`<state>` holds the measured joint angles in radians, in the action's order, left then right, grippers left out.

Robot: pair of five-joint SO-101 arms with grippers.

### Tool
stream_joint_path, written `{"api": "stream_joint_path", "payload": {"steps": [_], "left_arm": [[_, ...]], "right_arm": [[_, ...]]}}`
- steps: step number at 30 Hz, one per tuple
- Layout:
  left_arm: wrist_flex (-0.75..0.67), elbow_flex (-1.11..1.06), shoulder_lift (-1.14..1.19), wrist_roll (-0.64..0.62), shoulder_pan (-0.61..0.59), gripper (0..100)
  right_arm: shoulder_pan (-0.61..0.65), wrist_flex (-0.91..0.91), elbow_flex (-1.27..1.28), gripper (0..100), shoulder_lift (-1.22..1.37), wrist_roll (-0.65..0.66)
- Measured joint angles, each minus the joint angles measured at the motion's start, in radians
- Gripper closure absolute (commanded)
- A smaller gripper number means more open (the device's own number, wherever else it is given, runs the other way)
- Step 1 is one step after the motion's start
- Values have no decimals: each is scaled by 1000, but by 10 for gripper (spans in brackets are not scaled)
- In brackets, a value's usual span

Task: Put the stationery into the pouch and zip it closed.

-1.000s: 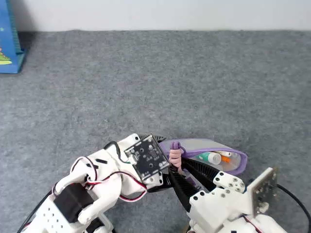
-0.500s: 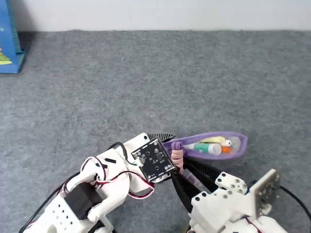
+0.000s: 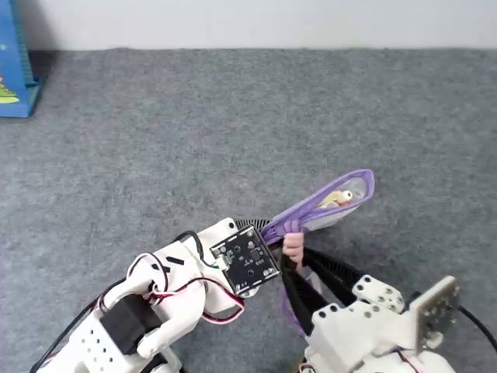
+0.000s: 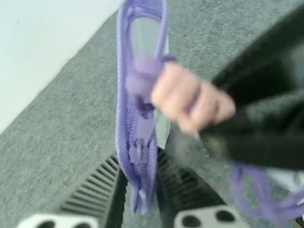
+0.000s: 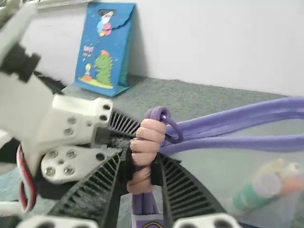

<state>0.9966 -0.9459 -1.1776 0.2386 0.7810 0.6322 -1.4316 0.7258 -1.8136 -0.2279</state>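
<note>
we see the left hand (image 4: pixel 140 164) closed on the near end of the purple pouch (image 3: pixel 326 203), zip edge clamped between its fingers. the right hand (image 5: pixel 142 164) grips the pink charm (image 5: pixel 144 142) on the zip, just beside the left hand. the pouch stretches slantwise from both hands over the grey table (image 3: pixel 233 116). stationery (image 3: pixel 339 196) lies inside at its far end. we cannot tell how far the zip is drawn.

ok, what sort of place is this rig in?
Looks like an indoor tabletop robot bench: grey carpet-like mat against a bare white wall, a blue gift bag at its corner, two small white arms holding one purple pouch.
</note>
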Motion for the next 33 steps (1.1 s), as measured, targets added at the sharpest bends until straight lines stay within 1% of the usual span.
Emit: {"api": "stream_joint_path", "payload": {"steps": [5,8,14,21,23,27,30,33], "left_arm": [[81,34,0,2,0,989],[123,49,0,2,0,990],[140,49,-2,2,0,991],[155,51,-2,2,0,991],[155,51,-2,2,0,991],[155,51,-2,2,0,991],[155,51,-2,2,0,991],[155,52,-2,2,-20,991]], "right_arm": [[-115,11,-9,991,0,0],[-161,17,-9,991,0,0],[-244,51,-14,991,0,0],[-408,104,-14,991,-2,0],[-437,120,-14,991,-2,0],[-434,138,3,990,-2,0],[-353,138,17,990,0,8],[-252,126,18,989,0,51]]}}
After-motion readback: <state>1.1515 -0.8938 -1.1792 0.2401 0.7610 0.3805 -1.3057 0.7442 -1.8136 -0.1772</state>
